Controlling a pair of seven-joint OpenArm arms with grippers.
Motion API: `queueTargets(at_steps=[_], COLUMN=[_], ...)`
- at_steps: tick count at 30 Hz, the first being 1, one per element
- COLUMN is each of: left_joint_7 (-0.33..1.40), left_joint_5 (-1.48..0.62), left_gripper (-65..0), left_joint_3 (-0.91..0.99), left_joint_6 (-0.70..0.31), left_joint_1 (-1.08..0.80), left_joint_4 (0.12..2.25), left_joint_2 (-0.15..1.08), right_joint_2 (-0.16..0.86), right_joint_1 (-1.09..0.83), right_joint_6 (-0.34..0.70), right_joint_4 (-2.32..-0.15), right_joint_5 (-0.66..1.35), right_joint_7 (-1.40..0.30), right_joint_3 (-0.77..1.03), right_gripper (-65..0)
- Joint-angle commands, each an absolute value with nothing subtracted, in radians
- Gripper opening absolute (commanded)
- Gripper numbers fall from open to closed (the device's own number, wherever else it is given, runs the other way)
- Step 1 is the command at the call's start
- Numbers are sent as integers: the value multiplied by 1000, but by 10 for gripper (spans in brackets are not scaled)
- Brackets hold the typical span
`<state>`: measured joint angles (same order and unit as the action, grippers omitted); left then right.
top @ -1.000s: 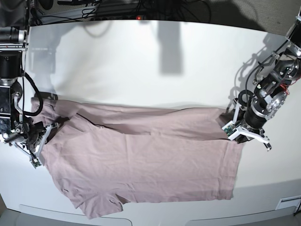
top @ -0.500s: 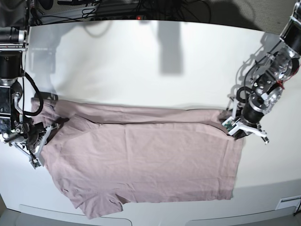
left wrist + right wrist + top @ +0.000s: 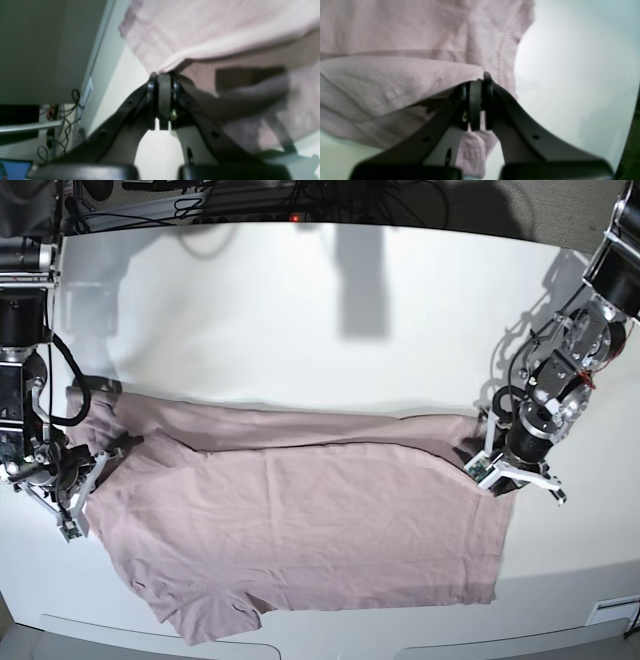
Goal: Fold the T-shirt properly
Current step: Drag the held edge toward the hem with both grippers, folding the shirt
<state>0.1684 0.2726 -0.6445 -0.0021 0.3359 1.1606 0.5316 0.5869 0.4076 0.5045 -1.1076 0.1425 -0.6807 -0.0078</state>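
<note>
**Stock on my table**

Table (image 3: pixel 300 310): white, bearing all below.
T-shirt (image 3: pixel 300 520): mauve-pink, across the near half, an edge held up between my claws, upper edge folded over.
My left claw (image 3: pixel 487 465): clamped on the shirt's edge.
My right claw (image 3: pixel 105 452): clamped on the opposite edge.

We see the white table (image 3: pixel 300 320) from above in the base view. Each wrist view looks closely along its closed jaws at the T-shirt (image 3: pixel 300 530), which all views share.
</note>
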Motion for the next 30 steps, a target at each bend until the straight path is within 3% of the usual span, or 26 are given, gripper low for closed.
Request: queueTargets(at_steps=[1, 9, 30], left_joint_7=[148, 86, -25], left_joint_5=[279, 279, 279], left_gripper=[-650, -650, -650], left_joint_3=[-636, -636, -636], left_joint_6=[20, 20, 20], left_joint_1=[366, 381, 389], left_joint_4=[1148, 1034, 1032], left_joint_2=[544, 543, 543], right_joint_2=[609, 603, 565], right_joint_1=[437, 435, 435], right_joint_6=[487, 475, 479], right_joint_4=[-1122, -1121, -1121], right_joint_5=[126, 109, 104], right_joint_7=[-657, -654, -655], right_joint_3=[-1, -1, -1], right_gripper=[-650, -650, -650])
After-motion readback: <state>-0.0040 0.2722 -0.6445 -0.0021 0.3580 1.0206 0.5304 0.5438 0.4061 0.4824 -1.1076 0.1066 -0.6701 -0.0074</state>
